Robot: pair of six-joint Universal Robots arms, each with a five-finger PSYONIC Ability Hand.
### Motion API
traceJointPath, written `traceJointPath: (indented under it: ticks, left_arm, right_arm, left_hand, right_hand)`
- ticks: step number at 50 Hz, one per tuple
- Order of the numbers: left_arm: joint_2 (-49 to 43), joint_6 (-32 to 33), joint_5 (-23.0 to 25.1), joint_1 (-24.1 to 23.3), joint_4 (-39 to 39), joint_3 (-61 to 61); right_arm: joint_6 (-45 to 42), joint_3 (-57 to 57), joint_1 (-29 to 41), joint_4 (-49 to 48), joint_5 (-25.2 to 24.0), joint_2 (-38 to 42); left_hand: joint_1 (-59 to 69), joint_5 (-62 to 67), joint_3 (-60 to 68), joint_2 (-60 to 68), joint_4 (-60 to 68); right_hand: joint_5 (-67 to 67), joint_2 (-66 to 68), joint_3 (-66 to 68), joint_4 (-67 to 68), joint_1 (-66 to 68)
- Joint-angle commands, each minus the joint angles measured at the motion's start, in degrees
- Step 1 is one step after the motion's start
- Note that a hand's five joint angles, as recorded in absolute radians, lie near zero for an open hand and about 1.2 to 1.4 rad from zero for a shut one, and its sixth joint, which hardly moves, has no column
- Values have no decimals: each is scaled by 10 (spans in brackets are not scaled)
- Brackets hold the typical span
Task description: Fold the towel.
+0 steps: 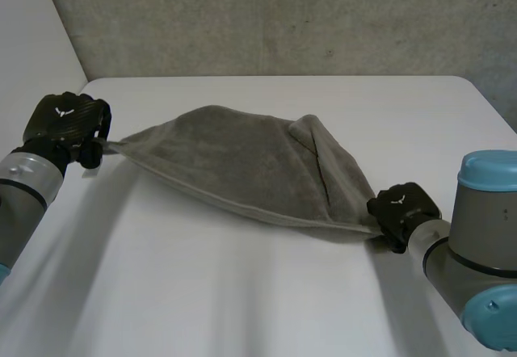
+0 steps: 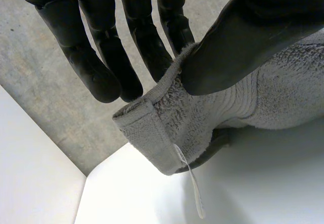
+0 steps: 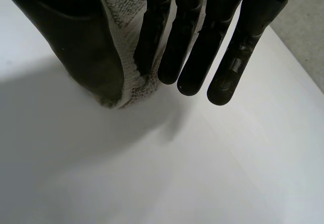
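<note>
The bare white tabletop (image 1: 242, 300) lies nearest. Just beyond that stretch, close to the tabletop's right edge, the right arm (image 1: 477, 268) ends in the right hand (image 1: 401, 207), which grasps one corner of the grey towel (image 1: 242, 163). In the right wrist view the cloth is pinched between the thumb and the nearest of the straight fingers (image 3: 152, 36), and a small tuft of the corner pokes out below the thumb just above the tabletop. The other fingers hang straight beside it, touching no cloth.

From that corner the towel runs slantwise across the middle of the tabletop, away and toward the left. Its near hem is drawn in a long line from hand to hand. Above the hem the cloth rises in a loose mound, with a fold standing up toward the right end. I cannot tell whether the hem touches the tabletop.

Farther back, at the tabletop's left edge near its far left corner, the left hand (image 1: 69, 123) holds the opposite corner. In the left wrist view its thumb presses the towel against the fingers, the hemmed corner juts out past them, and a thin white tag (image 2: 192, 188) dangles from it.

Behind the tabletop's far edge stands a grey concrete wall (image 1: 283, 18).
</note>
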Motion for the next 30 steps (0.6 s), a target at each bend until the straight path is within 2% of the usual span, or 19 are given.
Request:
traceJointPath:
  ticks: [1, 2, 6, 8, 11, 14, 20, 25, 30]
  left_arm:
    - [-1, 0, 0, 0, -1, -1]
    - [-1, 0, 0, 0, -2, 0]
    - [0, 0, 0, -1, -2, 0]
    - [8, -1, 0, -1, -3, 4]
    - [15, 0, 1, 0, -4, 9]
    - [69, -2, 2, 5, -15, 18]
    - [145, -22, 1, 11, -30, 37]
    - [233, -74, 5, 32, -67, 72]
    - [258, -99, 6, 38, -114, 107]
  right_arm:
    - [13, -5, 0, -4, -7, 14]
    - [21, -6, -4, -6, -8, 11]
    - [44, -12, -15, -11, -8, -3]
    - [68, -21, -18, -13, -9, -55]
    - [76, -23, -23, -14, -9, -89]
    - [77, -45, -42, -10, -13, -187]
    - [72, -89, -45, 11, -33, -281]
    - [59, -182, -66, 107, -80, -346]
    - [51, -246, -91, 179, -101, -353]
  left_hand:
    - [-19, -145, -87, -71, -74]
    - [-19, -145, -87, -71, -74]
    - [-19, -145, -87, -71, -74]
    - [-19, -145, -87, -71, -74]
    - [-19, -145, -87, -71, -74]
    - [-19, -145, -87, -71, -74]
    - [-19, -145, -87, -71, -74]
    - [-19, -145, -87, -71, -74]
    - [-19, -145, -87, -71, -74]
  right_hand:
    - [137, 136, 136, 136, 136]
    - [228, 228, 228, 228, 228]
    - [229, 229, 229, 229, 229]
    - [229, 229, 229, 229, 229]
    - [229, 229, 229, 229, 229]
    - [229, 229, 229, 229, 229]
    - [229, 229, 229, 229, 229]
    - [229, 229, 229, 229, 229]
    - [229, 229, 229, 229, 229]
